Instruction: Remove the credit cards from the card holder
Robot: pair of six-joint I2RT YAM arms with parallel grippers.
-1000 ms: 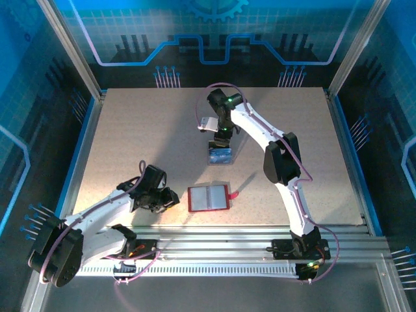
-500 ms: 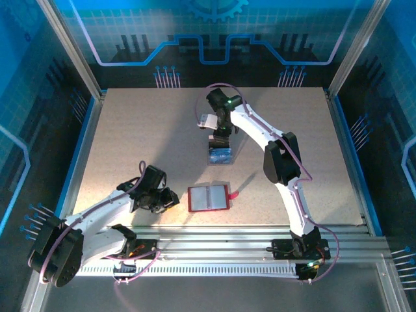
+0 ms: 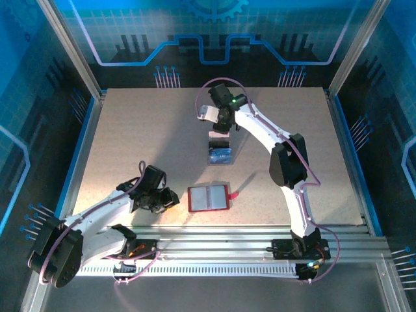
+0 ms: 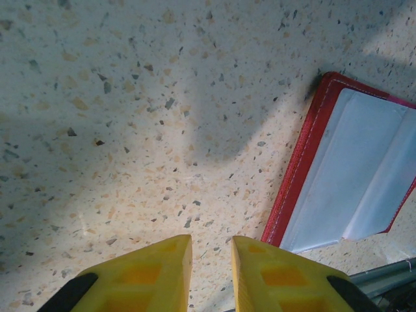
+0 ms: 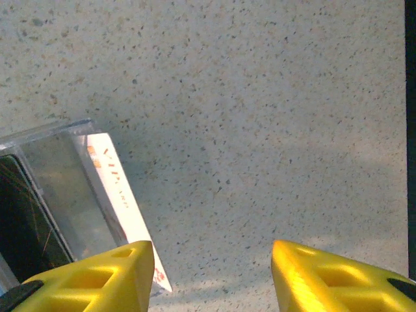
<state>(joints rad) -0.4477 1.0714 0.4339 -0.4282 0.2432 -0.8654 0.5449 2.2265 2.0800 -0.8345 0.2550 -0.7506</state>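
Observation:
The red card holder (image 3: 209,197) lies open near the front edge, its pale grey pockets (image 4: 354,175) facing up and its red tab pointing right. A small box of credit cards (image 3: 220,155) lies mid-table with a blue one at the front. In the right wrist view a pale card with red print (image 5: 116,188) and a black card (image 5: 19,224) lie at lower left. My right gripper (image 3: 221,130) (image 5: 211,257) hangs open just beyond the box, with bare table between its fingers. Left of the holder my left gripper (image 3: 171,200) (image 4: 211,246) is narrowly open and holds nothing.
A clear plastic box holds the cards. The speckled table (image 3: 143,143) is walled by metal posts and glass on both sides, with a rail along the front (image 3: 227,237).
My right gripper has pulled back from over the card box toward the far side, and its elbow has swung right. The left arm and the card holder have not moved.

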